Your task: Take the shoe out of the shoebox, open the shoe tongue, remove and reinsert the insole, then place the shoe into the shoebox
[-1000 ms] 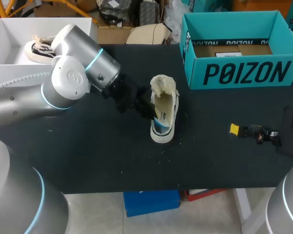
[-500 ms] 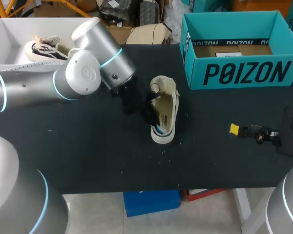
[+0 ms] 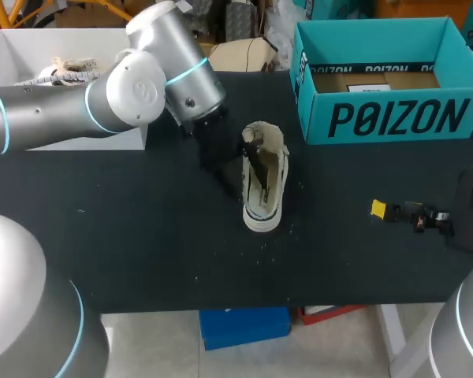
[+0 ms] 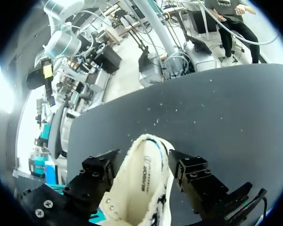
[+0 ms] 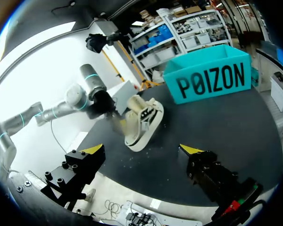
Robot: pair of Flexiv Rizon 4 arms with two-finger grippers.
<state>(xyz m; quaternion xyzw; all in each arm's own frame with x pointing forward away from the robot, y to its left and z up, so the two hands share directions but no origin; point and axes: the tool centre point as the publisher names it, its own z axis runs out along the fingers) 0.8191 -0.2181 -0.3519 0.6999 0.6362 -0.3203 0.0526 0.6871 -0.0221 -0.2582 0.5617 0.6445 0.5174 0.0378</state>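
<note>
Gripping: the left gripper is partly open around the shoe at its heel end. One black finger is at each outer side, and its yellow tips are hidden.
Shoe: out of the shoebox, on the bench near the middle. It sits roughly sole-down with the opening up and the heel toward the near edge. I cannot tell whether the heel is lifted off the bench.
Shoe inside: the rim has a cream fleecy lining. The left wrist view shows a printed insole lying in the shoe.
Shoebox: teal and open-topped, at the bench's far right, well apart from the shoe. Something tan lies on its floor.
Left arm: comes in from the left across the corner of a white box. Its wrist is just beside the shoe's toe on the far left side.
Right gripper: open, with the yellow tips spread wide. It is over the bench's right side, facing the shoe and shoebox and well apart from both.
White box: at the far left, holding a second shoe partly behind the left arm.
</note>
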